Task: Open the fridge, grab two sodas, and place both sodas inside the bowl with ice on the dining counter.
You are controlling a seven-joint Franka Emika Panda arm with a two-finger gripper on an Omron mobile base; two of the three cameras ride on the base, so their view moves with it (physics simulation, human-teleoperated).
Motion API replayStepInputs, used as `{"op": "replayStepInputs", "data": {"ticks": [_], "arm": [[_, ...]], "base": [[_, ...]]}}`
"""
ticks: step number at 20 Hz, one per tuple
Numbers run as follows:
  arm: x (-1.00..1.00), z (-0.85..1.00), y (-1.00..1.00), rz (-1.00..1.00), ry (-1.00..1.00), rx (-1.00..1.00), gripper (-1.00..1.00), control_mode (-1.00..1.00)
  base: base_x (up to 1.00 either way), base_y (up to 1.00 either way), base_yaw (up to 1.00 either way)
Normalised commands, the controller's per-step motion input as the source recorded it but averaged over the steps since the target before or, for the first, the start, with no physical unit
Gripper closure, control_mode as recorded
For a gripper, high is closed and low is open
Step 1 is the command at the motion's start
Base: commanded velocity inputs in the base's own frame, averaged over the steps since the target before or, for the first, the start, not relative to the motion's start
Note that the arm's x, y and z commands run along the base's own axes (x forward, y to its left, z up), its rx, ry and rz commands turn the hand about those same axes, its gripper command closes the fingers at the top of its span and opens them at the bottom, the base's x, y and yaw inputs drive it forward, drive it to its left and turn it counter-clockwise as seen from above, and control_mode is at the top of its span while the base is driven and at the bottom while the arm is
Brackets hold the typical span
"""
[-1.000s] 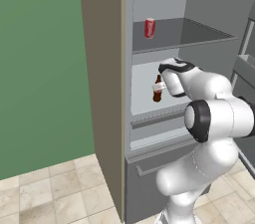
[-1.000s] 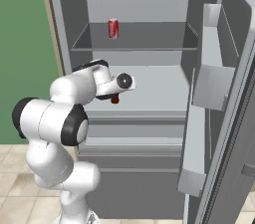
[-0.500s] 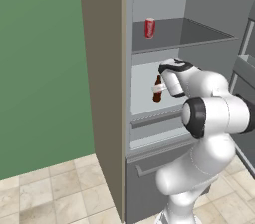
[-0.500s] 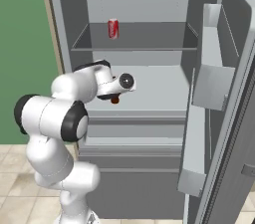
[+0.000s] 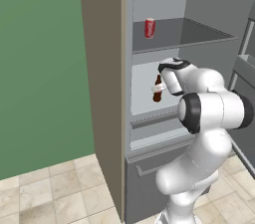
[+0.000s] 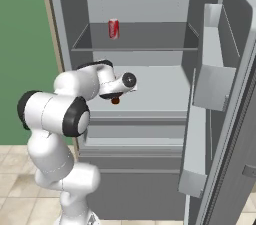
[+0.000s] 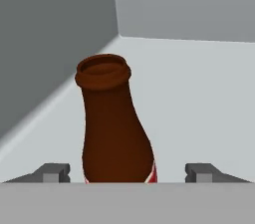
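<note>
Gripper at cola bottle, fridge open

L to R: fridge (image 5: 104, 93) w/ door swung wide; red can (image 5: 150, 28) upright on upper shelf; cola bottle (image 7: 114, 128) upright on shelf below, near left wall. Gripper (image 7: 128, 173) straddles bottle, jaws spread, fingertips (image 7: 52, 172) either side w/ gaps, not touching it.

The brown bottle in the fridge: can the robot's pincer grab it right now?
Probably yes. The brown bottle stands between the open pincer fingertips, with nothing between them.
</note>
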Motion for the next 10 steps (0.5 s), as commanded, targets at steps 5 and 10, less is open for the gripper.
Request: {"op": "replayStepInputs", "data": {"ticks": [5, 10], "arm": [[0.03, -0.07, 0.08, 0.03, 0.01, 0.0, 1.0, -1.0], [0.0, -0.12, 0.1, 0.03, 0.04, 0.0, 1.0, -1.0]], "base": [[0.0, 0.0, 0.0], [0.0, 0.0, 0.0]]}}
